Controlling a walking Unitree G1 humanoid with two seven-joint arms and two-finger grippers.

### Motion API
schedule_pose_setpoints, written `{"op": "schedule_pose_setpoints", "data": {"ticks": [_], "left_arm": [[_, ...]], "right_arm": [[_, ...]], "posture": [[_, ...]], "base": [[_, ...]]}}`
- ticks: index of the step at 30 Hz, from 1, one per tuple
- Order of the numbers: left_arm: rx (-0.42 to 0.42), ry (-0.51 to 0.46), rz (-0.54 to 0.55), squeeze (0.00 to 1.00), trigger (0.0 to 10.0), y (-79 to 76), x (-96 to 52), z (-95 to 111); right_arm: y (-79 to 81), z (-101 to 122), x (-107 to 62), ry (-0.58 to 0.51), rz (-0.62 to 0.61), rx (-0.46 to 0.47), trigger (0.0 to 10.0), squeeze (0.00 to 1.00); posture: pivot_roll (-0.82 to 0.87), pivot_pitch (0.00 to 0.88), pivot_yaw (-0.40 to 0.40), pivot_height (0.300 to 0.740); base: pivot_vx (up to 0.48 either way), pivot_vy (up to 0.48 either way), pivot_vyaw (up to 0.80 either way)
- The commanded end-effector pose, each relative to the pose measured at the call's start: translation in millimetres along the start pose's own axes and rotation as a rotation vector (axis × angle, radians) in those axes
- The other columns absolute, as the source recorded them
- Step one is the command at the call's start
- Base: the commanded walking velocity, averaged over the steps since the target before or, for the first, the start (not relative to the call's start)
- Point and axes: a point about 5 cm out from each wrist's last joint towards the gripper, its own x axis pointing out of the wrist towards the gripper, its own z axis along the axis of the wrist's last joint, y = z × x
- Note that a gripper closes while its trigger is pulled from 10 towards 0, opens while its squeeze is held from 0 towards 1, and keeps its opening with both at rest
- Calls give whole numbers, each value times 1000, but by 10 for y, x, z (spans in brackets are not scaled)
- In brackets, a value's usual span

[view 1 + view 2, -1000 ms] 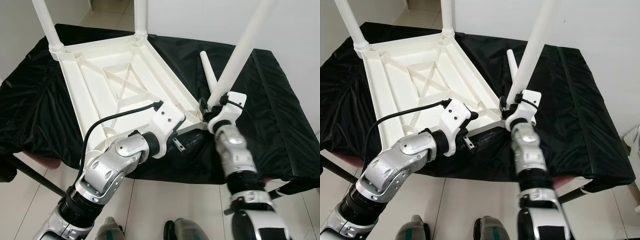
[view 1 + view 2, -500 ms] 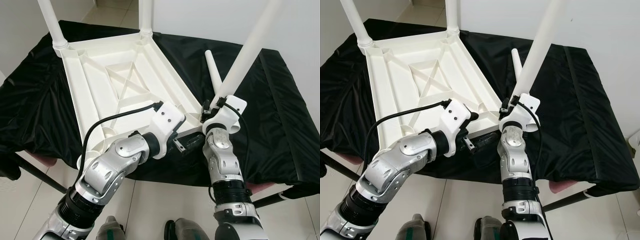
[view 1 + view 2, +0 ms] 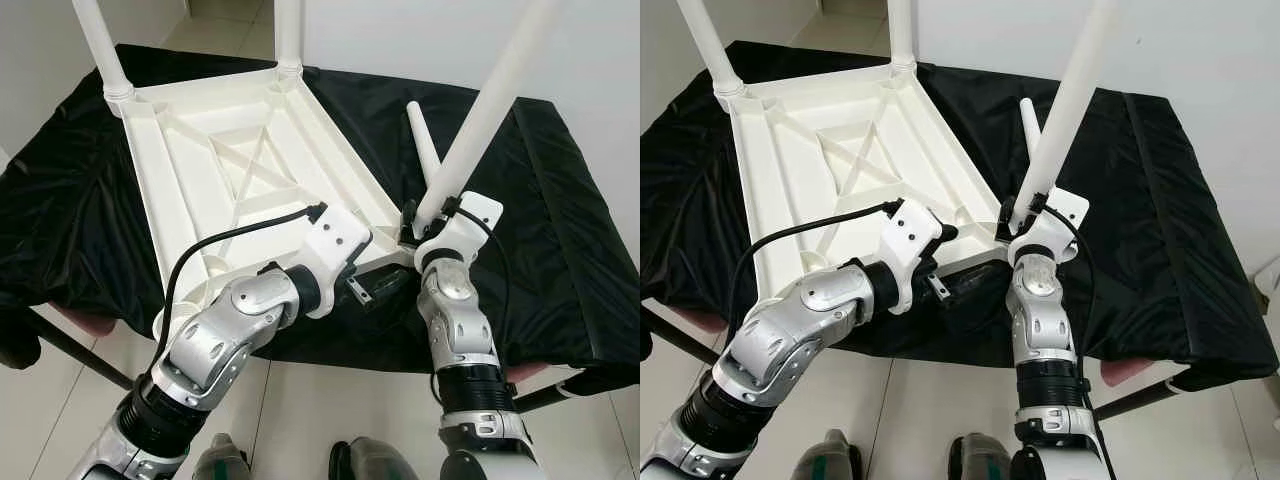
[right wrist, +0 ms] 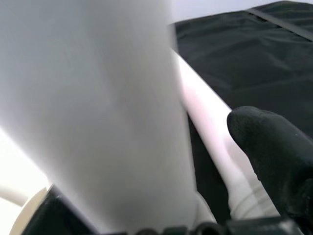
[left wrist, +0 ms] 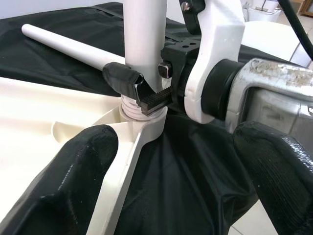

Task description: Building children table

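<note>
A: Position of the leg relative to the right gripper (image 5: 139, 85)?

B: The white table leg (image 3: 478, 125) stands tilted in the near corner socket of the upturned white tabletop (image 3: 230, 170). The right gripper is open around it at the very base, just above the threaded collar; the left wrist view shows one toothed finger (image 5: 152, 98) beside the leg.

A: Left gripper (image 3: 375, 290)?

B: At the near edge of the tabletop, just beside that same corner. Its two black fingers (image 5: 73, 176) are spread apart, gripping nothing; the corner rib and the black cloth (image 3: 560, 220) show between them.

A: Counts?

B: Legs: four in all. Three stand in sockets, namely two at the far corners (image 3: 95, 45) (image 3: 288, 35) plus the one between the right gripper's open fingers. One loose leg (image 3: 425, 145) lies flat on the cloth, just behind the right gripper. One tabletop, resting underside up on the cloth-covered surface. Two grippers.
</note>
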Motion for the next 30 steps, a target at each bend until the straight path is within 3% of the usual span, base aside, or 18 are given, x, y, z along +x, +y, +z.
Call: {"op": "schedule_pose_setpoints", "data": {"ticks": [1, 2, 3, 10, 25, 26, 27, 30], "left_arm": [[4, 7, -36, 0, 10000, -37, 3, -10], [5, 7, -37, 0, 10000, -33, 7, -10], [5, 6, -38, 0, 10000, -33, 10, -11], [10, 4, -43, 0, 10000, -26, 21, -1], [15, 6, -38, 0, 10000, -10, 9, 7], [15, 6, -37, 0, 10000, -9, 6, 8], [15, 6, -35, 0, 10000, -5, 5, 9], [16, 6, -33, 0, 10000, 1, 3, 12]], "right_arm": [[-21, -30, 15, 7, 45, 12, 10000, 1000], [-16, -29, 45, 6, 136, 27, 10000, 847], [-19, -36, 67, 12, 222, 24, 10000, 0], [-193, -53, 184, 33, 481, -38, 10000, 0], [-371, -13, 320, 18, 676, -155, 10000, 0], [-371, 3, 336, 12, 690, -161, 6549, 0], [-363, 13, 348, 11, 708, -170, 0, 0], [-353, 18, 360, 13, 724, -189, 0, 0]], "posture": [[-45, 15, -49, 740], [-47, 11, -49, 740], [-48, 10, -46, 740], [-51, 6, -42, 740], [-43, 9, -37, 740], [-41, 11, -36, 740], [-39, 12, -37, 740], [-38, 14, -37, 740]], "base": [[0, 0, 0], [0, 0, 0], [0, 0, 0], [0, 0, 0], [0, 0, 0], [0, 0, 0], [0, 0, 0], [0, 0, 0]]}}
